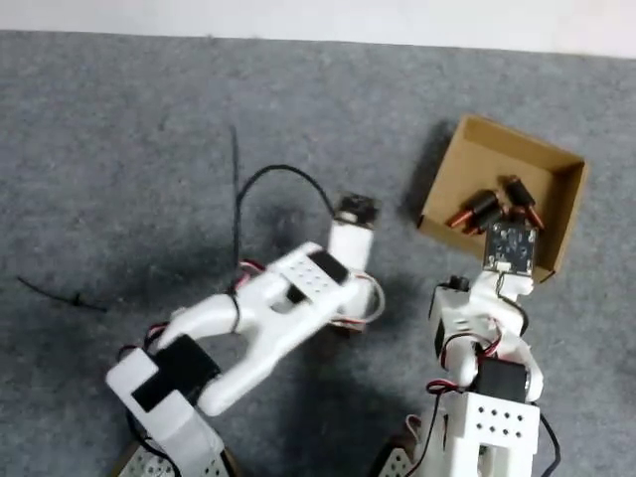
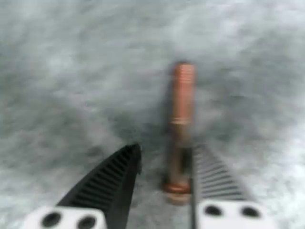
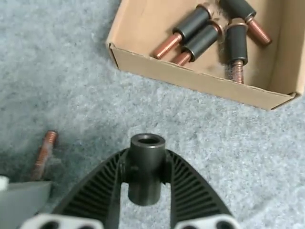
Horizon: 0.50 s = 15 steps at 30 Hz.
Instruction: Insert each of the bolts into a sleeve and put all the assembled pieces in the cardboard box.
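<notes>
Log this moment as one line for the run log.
left gripper: open, straddling bolt on grey mat | right gripper: shut on upright sleeve | cardboard box: assembled pieces inside

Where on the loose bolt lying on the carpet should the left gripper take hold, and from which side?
Grip the bolt across its shank near the flanged head, coming from above: it lies flat, and the open left gripper straddles that end. That should leave the threaded tip free for the sleeve in the right gripper.
</notes>
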### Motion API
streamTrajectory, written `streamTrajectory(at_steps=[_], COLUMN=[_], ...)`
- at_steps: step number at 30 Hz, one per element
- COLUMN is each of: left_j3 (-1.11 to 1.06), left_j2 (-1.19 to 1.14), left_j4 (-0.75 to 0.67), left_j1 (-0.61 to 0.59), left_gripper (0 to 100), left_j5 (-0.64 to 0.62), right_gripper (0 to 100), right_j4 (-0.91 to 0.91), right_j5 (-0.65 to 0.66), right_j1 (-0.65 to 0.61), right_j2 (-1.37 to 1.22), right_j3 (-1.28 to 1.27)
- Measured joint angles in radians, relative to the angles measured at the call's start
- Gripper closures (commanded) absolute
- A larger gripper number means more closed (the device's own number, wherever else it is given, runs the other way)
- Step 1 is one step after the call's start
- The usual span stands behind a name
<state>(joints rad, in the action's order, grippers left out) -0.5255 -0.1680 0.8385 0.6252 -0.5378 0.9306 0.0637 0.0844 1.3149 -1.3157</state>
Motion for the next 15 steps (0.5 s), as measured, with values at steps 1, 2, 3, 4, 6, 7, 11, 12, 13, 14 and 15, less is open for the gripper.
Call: streamTrajectory(at_steps=[1,2,3,4,6,7,11,12,13,14,15], left_j3=[0.003,0.008,0.018,0.034,0.058,0.072,0.144,0.160,0.175,0.186,0.193], left_j2=[-0.003,-0.005,-0.009,-0.011,-0.012,-0.014,-0.017,-0.017,-0.017,-0.017,-0.017], left_j4=[0.012,0.034,0.063,0.092,0.155,0.181,0.235,0.239,0.244,0.249,0.252], left_j1=[0.003,0.005,0.002,0.002,-0.006,-0.021,-0.157,-0.201,-0.245,-0.288,-0.324], left_gripper=[100,99,100,100,100,100,100,100,100,100,100], left_j5=[0.000,0.000,0.000,0.003,0.009,0.023,0.224,0.305,0.419,0.531,0.644], right_gripper=[99.4,99.4,99.4,99.4,99.4,99.4,99.4,99.4,99.4,99.4,99.4], right_j4=[0.000,-0.003,-0.003,-0.006,-0.006,-0.006,-0.006,-0.006,-0.006,-0.006,-0.006], right_j5=[0.000,0.000,0.000,0.000,0.000,0.000,0.000,0.000,0.000,0.000,0.000], right_j1=[0.000,0.000,0.000,0.000,0.000,0.000,0.000,0.000,0.000,0.000,0.000], right_j2=[0.000,0.000,0.000,0.000,0.000,0.000,0.000,0.000,0.000,0.000,0.000], right_j3=[-0.005,-0.014,-0.020,-0.021,-0.021,-0.026,-0.032,-0.032,-0.032,-0.032,-0.032])
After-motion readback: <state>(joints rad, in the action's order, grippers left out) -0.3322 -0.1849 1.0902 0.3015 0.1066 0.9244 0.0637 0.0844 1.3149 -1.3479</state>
